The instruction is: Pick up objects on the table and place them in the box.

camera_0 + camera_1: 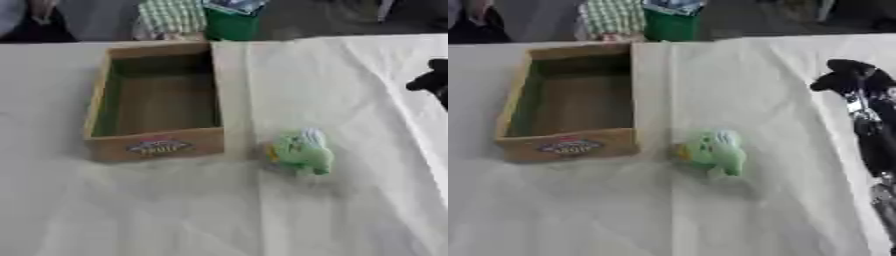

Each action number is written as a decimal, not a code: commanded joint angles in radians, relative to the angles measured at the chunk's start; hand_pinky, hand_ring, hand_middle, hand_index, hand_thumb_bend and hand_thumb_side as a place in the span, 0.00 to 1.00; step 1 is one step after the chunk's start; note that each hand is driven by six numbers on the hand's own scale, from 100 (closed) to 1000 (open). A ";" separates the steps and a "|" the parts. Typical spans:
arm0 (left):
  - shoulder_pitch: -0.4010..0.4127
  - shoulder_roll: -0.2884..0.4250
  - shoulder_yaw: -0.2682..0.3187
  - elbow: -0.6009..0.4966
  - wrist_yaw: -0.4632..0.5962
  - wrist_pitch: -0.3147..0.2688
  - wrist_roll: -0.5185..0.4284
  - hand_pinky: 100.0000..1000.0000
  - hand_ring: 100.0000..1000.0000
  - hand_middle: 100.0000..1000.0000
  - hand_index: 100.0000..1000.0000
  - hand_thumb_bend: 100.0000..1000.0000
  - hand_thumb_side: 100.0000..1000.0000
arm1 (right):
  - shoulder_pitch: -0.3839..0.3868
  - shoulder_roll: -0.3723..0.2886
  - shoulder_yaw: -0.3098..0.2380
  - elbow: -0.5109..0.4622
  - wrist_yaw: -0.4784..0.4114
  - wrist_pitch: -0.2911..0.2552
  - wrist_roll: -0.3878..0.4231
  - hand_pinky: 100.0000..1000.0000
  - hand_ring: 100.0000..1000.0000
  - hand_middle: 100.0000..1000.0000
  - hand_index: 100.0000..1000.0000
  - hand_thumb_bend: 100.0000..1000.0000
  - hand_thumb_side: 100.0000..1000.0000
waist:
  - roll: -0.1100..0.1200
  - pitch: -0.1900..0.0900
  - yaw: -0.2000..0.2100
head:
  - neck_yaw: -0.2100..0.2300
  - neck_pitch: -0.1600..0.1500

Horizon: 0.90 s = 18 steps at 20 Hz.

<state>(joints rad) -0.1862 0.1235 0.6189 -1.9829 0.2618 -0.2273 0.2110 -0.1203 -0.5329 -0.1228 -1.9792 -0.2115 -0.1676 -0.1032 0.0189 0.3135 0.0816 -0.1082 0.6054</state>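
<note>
A light green soft toy with a bluish top lies on the white cloth, just right of the box's front right corner. The wooden box stands left of centre, with nothing showing inside it and a coloured label on its front wall. My right hand comes in at the right edge, well to the right of the toy and farther back, apart from it. Its black fingers are bunched and blurred, so their state is unclear. My left hand shows in neither view.
White cloth covers the table, with creases around the toy. Beyond the far edge stand a green container and a checked cloth. My right forearm runs along the right edge.
</note>
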 commanded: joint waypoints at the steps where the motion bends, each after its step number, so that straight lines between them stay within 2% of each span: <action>1: -0.004 0.021 0.006 -0.017 -0.002 0.000 -0.002 0.72 0.49 0.47 0.67 0.00 0.53 | -0.008 -0.017 -0.006 -0.021 0.007 0.000 0.003 0.86 0.63 0.55 0.75 0.00 0.60 | 0.000 -0.019 0.001 | 0.001 -0.003; 5: -0.004 0.022 0.006 -0.017 -0.002 0.001 -0.002 0.72 0.49 0.47 0.67 0.00 0.53 | -0.008 -0.016 -0.006 -0.021 0.007 0.002 0.003 0.86 0.64 0.55 0.76 0.00 0.60 | -0.001 -0.019 0.003 | 0.001 0.002; 8: -0.005 0.022 0.006 -0.017 -0.002 0.001 -0.002 0.72 0.49 0.47 0.67 0.00 0.53 | -0.013 -0.029 -0.007 -0.021 0.012 0.006 -0.006 0.86 0.66 0.59 0.80 0.00 0.53 | -0.003 -0.020 0.003 | -0.002 0.010; 13: -0.003 0.030 0.003 -0.017 -0.003 0.002 -0.004 0.72 0.49 0.47 0.67 0.00 0.53 | -0.058 -0.135 -0.011 -0.021 0.079 0.019 -0.009 0.84 0.72 0.68 0.85 0.00 0.60 | -0.009 -0.027 0.005 | -0.010 0.021; 18: 0.000 0.042 0.001 -0.017 -0.006 0.002 -0.004 0.72 0.49 0.47 0.67 0.00 0.53 | -0.146 -0.257 0.025 -0.021 0.154 0.058 0.052 0.81 0.74 0.74 0.87 0.00 0.71 | -0.019 -0.033 0.004 | -0.009 0.029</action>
<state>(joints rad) -0.1849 0.1332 0.6185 -1.9829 0.2592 -0.2243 0.2080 -0.2548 -0.7292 -0.0979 -1.9792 -0.0803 -0.1178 -0.0655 -0.0013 0.3000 0.0862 -0.1168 0.6261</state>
